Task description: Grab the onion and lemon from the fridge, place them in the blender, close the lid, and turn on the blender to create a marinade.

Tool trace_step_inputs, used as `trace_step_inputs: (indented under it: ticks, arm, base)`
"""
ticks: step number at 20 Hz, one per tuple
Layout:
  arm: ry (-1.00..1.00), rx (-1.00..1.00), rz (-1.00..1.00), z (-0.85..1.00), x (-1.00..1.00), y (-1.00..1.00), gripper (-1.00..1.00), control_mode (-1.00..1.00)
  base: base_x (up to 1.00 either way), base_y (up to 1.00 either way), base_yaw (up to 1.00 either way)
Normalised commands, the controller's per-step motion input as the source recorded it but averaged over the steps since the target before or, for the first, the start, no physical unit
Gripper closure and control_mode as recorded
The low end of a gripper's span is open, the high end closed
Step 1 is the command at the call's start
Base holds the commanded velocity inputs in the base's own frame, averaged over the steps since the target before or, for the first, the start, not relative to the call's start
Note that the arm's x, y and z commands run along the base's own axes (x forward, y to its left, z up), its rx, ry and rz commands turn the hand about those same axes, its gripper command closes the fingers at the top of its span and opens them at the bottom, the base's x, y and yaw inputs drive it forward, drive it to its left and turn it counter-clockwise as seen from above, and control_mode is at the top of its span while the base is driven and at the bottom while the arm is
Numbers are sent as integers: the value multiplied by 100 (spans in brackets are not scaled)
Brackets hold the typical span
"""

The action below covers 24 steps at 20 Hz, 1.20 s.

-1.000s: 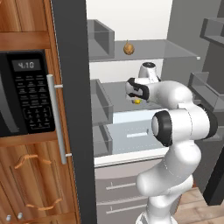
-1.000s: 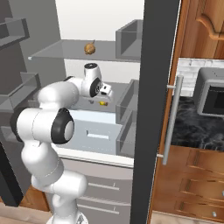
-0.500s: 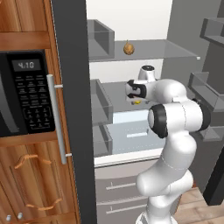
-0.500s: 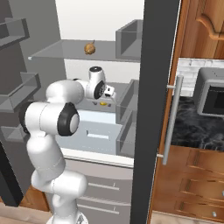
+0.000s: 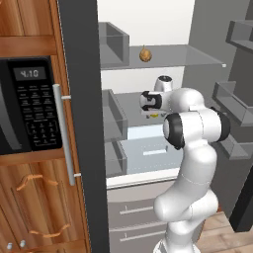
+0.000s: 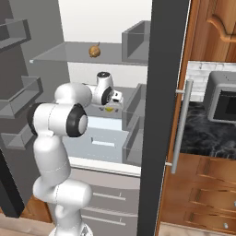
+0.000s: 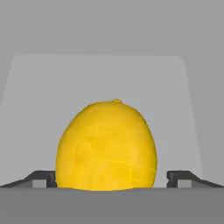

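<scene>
I find the lemon [image 7: 106, 146] lying on the fridge's [image 5: 79, 74] middle shelf [image 7: 100, 83], between my gripper's [image 7: 112, 177] wide-apart fingertips [image 7: 41, 177] with a gap at each side, while the onion [image 5: 145, 54] sits on the glass shelf [image 5: 197, 55] above.

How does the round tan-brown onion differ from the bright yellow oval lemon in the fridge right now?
The round tan-brown onion sits on the upper glass shelf; the bright yellow oval lemon lies on the shelf below. The onion is brown with a pointed tip; the lemon is smooth yellow. The onion stands clear of the arm; the lemon lies between the open gripper's fingertips. Both are small, rounded, and inside the open fridge.
</scene>
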Motion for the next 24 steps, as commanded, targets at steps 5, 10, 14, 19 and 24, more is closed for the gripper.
trace_step_inputs:
  ticks: [5, 10, 14, 19, 24]
  arm:
    - [0, 0, 4, -6, 29, 0, -100, -100]
    - [0, 0, 5, -20, 0, 0, -100, -100]
    - [0, 0, 4, -37, -1, 0, 100, -100]
    - [-7, 0, 4, -13, -12, 0, 100, -100]
    - [-12, 0, 0, 0, -92, 4, 100, -100]
  base:
    - [0, 0, 0]
    - [0, 0, 0]
    - [0, 0, 0]
    - [0, 0, 0]
    - [0, 0, 0]
